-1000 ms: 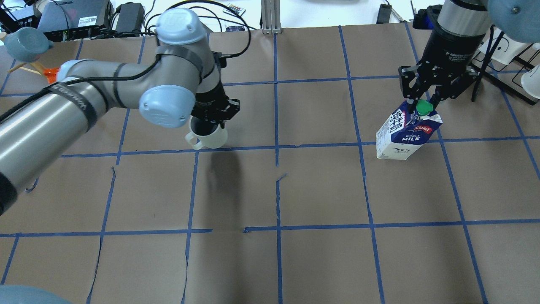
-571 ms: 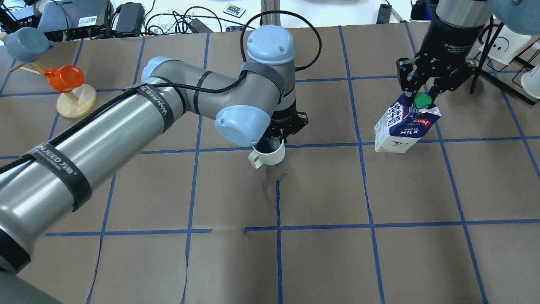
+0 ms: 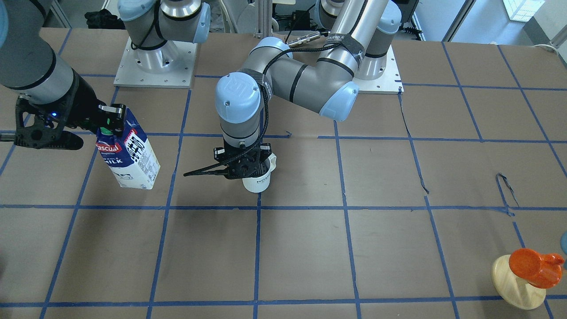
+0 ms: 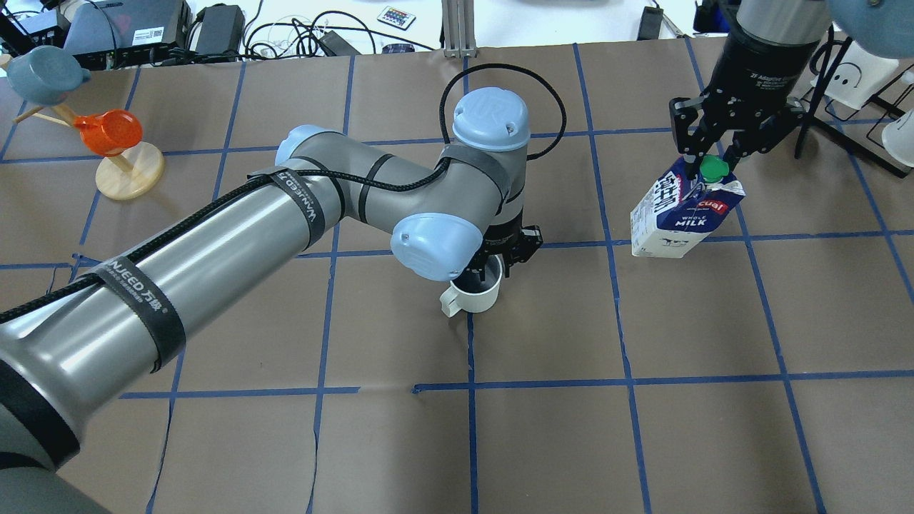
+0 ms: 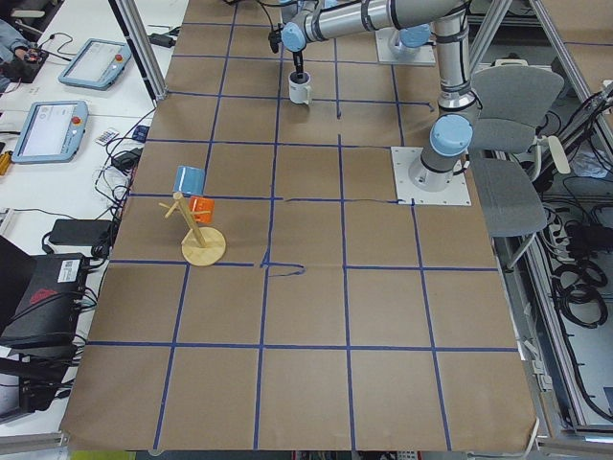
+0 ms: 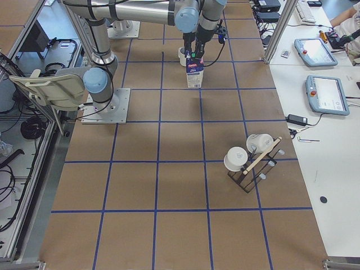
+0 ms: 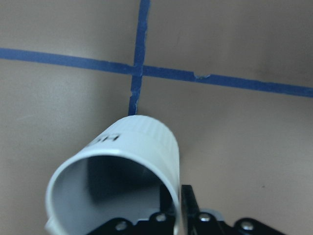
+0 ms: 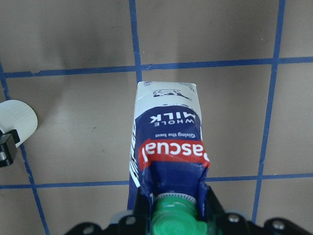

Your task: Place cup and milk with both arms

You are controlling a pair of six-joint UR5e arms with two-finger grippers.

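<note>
The white cup [image 4: 477,294] is near the table's middle, over a blue tape crossing. My left gripper [image 4: 500,263] is opening at its rim, one finger inside and one outside [image 7: 188,205]. The cup also shows in the front view [image 3: 258,179] and the left wrist view [image 7: 132,156]. The blue and white milk carton [image 4: 682,214] hangs tilted at the right. My right gripper [image 4: 703,160] is shut on its top ridge by the green cap [image 8: 173,220]. The carton shows at the left of the front view [image 3: 128,157]. The carton does not touch the table; I cannot tell if the cup does.
A wooden stand [image 4: 128,171] with an orange cup [image 4: 107,132] and a blue cup [image 4: 43,71] stands far left. A black rack with white cups [image 6: 250,160] stands far right. Cables and boxes line the far edge. Blue tape grids the brown table [image 4: 543,442].
My left arm has carried the cup rightward and nearer, from the left half to the table's middle. The right gripper with the milk has shifted only slightly.
</note>
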